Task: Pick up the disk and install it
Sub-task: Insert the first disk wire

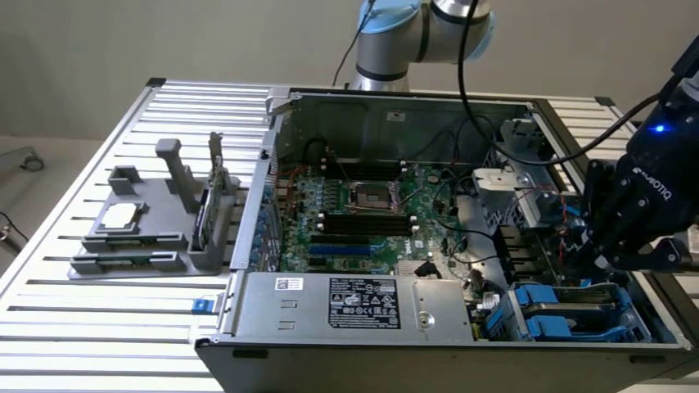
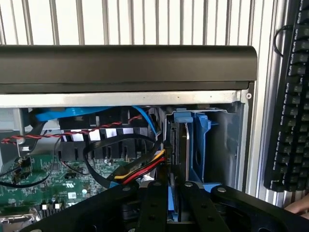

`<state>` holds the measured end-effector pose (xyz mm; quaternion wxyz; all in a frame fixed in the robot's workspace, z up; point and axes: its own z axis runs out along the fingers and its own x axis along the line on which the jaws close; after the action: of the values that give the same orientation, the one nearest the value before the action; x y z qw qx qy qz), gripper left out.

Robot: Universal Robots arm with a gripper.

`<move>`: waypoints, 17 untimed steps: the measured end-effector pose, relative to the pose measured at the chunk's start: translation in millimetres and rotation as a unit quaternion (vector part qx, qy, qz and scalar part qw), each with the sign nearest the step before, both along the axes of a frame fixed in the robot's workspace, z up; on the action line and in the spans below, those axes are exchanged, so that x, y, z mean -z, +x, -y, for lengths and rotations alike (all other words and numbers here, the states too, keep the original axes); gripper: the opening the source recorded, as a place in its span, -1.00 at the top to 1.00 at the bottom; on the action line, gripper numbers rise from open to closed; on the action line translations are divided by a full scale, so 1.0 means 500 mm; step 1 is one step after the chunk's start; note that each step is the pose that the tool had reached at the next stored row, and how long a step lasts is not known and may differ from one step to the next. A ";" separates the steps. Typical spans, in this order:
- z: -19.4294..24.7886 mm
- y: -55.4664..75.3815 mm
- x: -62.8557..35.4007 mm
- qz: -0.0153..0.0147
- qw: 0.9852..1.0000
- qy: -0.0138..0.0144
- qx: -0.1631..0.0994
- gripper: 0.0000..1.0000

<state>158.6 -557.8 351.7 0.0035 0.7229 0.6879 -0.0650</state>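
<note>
The gripper (image 2: 174,200) is clamped narrowly on the disk (image 2: 183,150), which stands edge-on in the computer case's drive bay (image 2: 231,140). A slight tilt could jam it there, and the red-yellow cables (image 2: 140,171) just beside it could snag.

exterior view high over the computer case (image 1: 372,123), wrist view close above its shared drive bay (image 2: 227,145)

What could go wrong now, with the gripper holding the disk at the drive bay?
1. The red, yellow and black cables lie right beside the disk; the gripper might snag them.
2. The disk stands edge-on beside a blue caddy; a slight tilt could jam it.
</note>
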 end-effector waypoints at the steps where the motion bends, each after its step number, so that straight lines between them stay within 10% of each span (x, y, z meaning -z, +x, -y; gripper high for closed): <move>1: 0.0000 0.000 0.000 0.000 1.000 0.000 0.004 0.68; 8: 0.0002 0.011 0.002 0.000 1.000 -0.008 0.012 0.68; 17: 0.0002 0.013 0.010 -0.001 0.999 -0.035 0.018 0.68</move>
<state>165.2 -557.9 346.9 0.0265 0.7348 0.6718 -0.0896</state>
